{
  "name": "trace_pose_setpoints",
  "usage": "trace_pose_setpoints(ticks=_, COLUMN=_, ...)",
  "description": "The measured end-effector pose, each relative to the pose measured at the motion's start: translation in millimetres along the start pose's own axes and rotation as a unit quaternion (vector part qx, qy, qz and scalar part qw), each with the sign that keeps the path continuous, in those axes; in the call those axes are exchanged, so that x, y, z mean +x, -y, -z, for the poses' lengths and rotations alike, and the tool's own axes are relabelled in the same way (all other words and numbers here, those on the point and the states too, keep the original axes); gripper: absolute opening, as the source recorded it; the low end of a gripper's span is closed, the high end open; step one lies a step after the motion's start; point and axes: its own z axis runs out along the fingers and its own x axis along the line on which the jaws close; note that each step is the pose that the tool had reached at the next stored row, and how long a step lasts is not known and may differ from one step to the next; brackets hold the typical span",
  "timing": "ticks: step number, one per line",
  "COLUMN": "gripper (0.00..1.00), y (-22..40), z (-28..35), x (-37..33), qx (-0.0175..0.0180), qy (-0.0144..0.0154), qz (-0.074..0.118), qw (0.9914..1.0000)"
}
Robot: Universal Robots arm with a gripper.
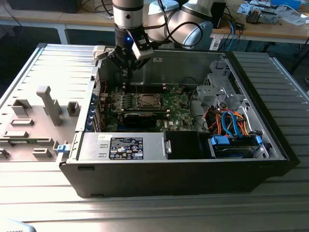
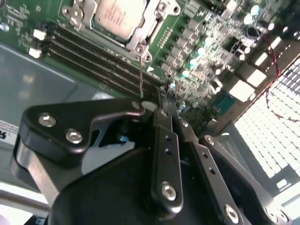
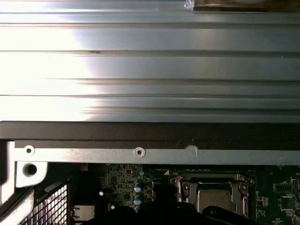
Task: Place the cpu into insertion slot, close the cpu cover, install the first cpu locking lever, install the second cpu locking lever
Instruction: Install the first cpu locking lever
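right now my tool (image 1: 126, 72) hangs inside the open computer case (image 1: 251, 159), above the board's far edge; its fingers look pressed together on nothing, i think. the cpu (image 2: 118, 14) sits in the insertion slot (image 1: 146, 101) with the cpu cover (image 2: 152, 29) around it.

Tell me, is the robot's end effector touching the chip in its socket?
Apart. In the exterior view the end effector hangs above the green board, with open space between its tip and the cpu lying in the silvery frame.
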Motion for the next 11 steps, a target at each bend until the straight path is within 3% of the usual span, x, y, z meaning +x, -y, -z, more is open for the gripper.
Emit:
trace_pose_setpoints(ticks=4, gripper=0.11, y=0.1, z=-1.1, x=-3.1, qx=0.0001, qy=-0.0001, qz=0.000, qw=1.00000)
trace_pose_setpoints(ticks=7, gripper=0.11, y=0.2, z=-1.6, x=-11.1, qx=0.0001, qy=-0.0001, qz=0.000, qw=1.00000)
trace_pose_setpoints(ticks=11, gripper=0.11, y=0.2, z=-1.8, x=-16.5, qx=0.0001, qy=-0.0001, qz=0.000, qw=1.00000)
